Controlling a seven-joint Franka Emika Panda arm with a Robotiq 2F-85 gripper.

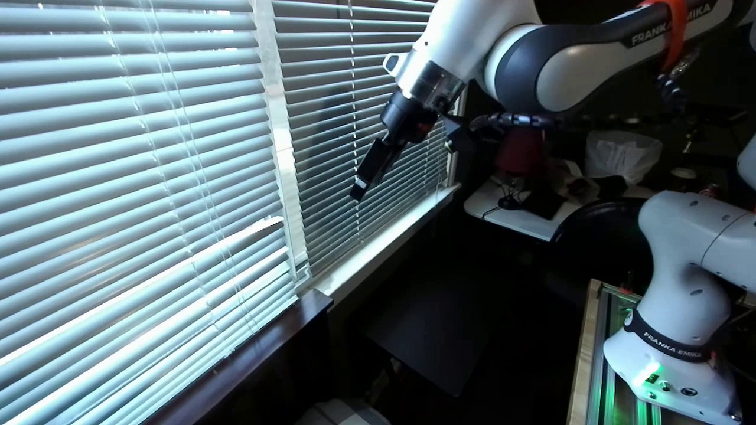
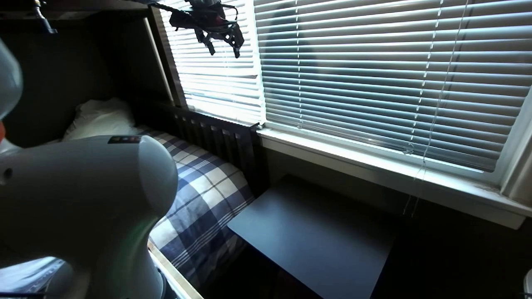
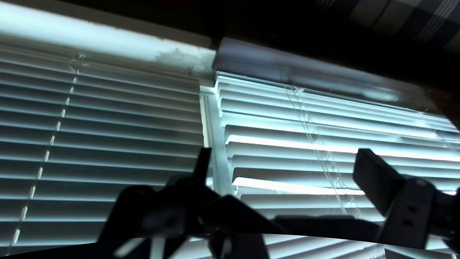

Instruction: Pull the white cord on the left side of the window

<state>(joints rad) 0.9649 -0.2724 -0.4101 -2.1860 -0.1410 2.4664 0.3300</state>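
The arm (image 1: 585, 71) reaches out, raised above its base (image 1: 667, 372), the wrist (image 1: 430, 82) tilted down. At its end the tool (image 3: 284, 153) slants downward, two fingers (image 3: 375, 178) held well apart.

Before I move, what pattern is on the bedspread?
The bedspread has a blue-and-white check; it shows best in an exterior view.

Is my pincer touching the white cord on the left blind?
Apart: in an exterior view, the white mullion shows between the pincer and the white cord.
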